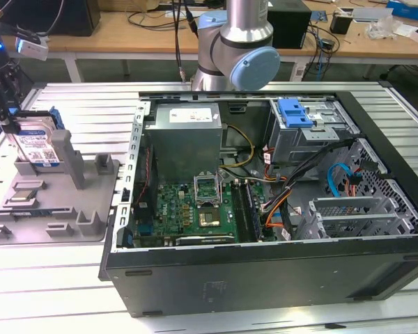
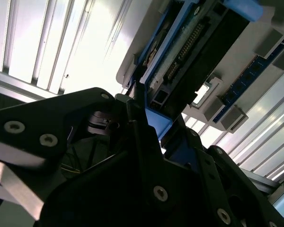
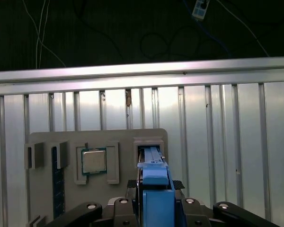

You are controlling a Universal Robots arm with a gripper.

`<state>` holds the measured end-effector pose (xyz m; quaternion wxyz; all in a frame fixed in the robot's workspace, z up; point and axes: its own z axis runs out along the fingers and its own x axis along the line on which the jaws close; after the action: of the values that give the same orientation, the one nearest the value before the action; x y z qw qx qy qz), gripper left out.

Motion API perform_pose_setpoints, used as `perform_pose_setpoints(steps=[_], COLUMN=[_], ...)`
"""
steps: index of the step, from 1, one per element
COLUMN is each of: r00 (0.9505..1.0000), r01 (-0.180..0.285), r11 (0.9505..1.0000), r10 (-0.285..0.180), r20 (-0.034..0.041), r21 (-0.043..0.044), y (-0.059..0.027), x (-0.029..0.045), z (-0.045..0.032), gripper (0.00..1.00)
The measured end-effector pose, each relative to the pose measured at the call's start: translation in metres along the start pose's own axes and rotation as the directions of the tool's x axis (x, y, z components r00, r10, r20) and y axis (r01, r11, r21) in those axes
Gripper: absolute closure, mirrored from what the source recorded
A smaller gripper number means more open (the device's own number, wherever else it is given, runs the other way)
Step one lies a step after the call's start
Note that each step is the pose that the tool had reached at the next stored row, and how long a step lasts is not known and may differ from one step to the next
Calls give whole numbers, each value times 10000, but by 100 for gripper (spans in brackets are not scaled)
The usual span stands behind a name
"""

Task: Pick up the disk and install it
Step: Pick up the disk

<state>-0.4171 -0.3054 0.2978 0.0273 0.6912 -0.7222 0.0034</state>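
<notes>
Exterior view: disk [image 1: 36,145] stood upright in grey holder [image 1: 63,224] on tabletop [image 1: 42,292], beside open computer case [image 1: 265,273]. Pincer [image 1: 11,120] clenched on its blue rail. Not lifted; installation outstanding.

Nothing legible anywhere. White-blue label on disk [image 1: 38,147], at pincer [image 1: 12,125]: print too small. White sticker on power supply [image 1: 188,142], well apart from pincer: unreadable.

Exterior view: stood high and back, facing down over the computer case [image 1: 265,278] and grey fixture [image 1: 56,226].
First wrist view: faced down, close above that fixture.
Second wrist view: nearer still, beside the disk [image 2: 191,45].
Shared: the fixture.
</notes>
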Motion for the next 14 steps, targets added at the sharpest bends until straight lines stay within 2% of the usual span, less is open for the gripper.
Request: perform_pose_setpoints(steps=[10,14], r00=[10000,10000], r01=[0,1], r11=[10000,10000], r10=[0,-1], r20=[0,0], r21=[-1,-1], y=[1,2], x=[1,3], z=[-25,-57], gripper=[63,63])
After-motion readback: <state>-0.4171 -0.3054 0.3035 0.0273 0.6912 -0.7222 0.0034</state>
